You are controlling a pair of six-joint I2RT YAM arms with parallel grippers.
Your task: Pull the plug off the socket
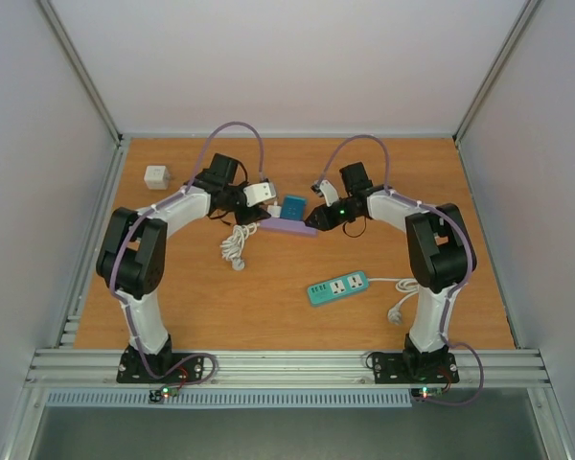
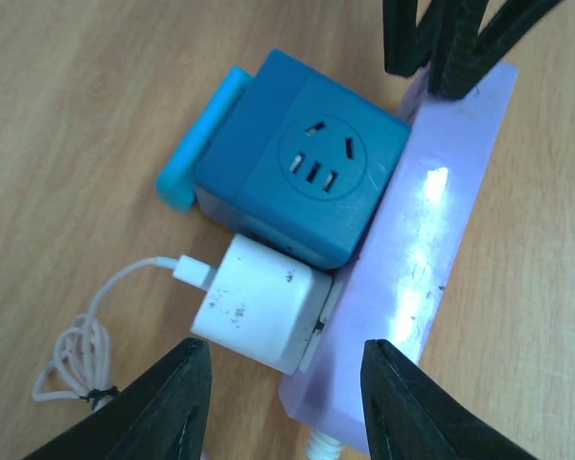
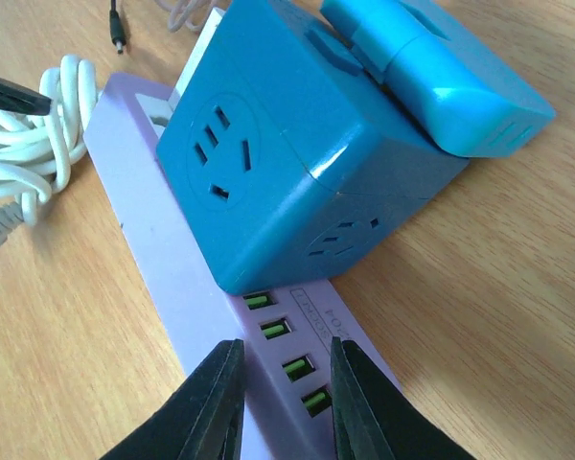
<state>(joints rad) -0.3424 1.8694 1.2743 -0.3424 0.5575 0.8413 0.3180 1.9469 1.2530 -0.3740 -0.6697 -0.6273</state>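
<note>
The white plug [image 2: 259, 302] is sitting pushed into the long side of a purple power strip, beside the blue cube socket [image 2: 302, 158], near the middle of the tabletop [image 1: 201, 297]; the plug is not yet pulled off; a thin white cable [image 2: 125, 278] is running out of its free end and trailing off into a loose bundle on the wood.

The cube is resting against the long side of the purple power strip [image 2: 422, 240], touching it; a light-blue block [image 2: 201, 144] is sticking out of the cube's opposite face.

The left pincer [image 2: 287, 359] is standing open; its two black fingers [image 2: 187, 402] are spreading wide on either side of the plug's outer end; they are coming close to the plug's corners, but I cannot tell whether either is touching.

The right pincer [image 3: 286, 347] is hanging over the strip's end with the green ports; its fingers [image 3: 216, 407] are standing only a narrow gap apart, with the purple surface showing between them; whether they are pressing on the strip, gripping it or merely hovering, I cannot tell.

In the overhead view both arms are reaching inward toward the cube from opposite sides; a teal power strip [image 1: 337, 287] with a white cord is lying well apart, nearer the right arm's base; a small white cube [image 1: 156, 176] is sitting near the far left corner.
</note>
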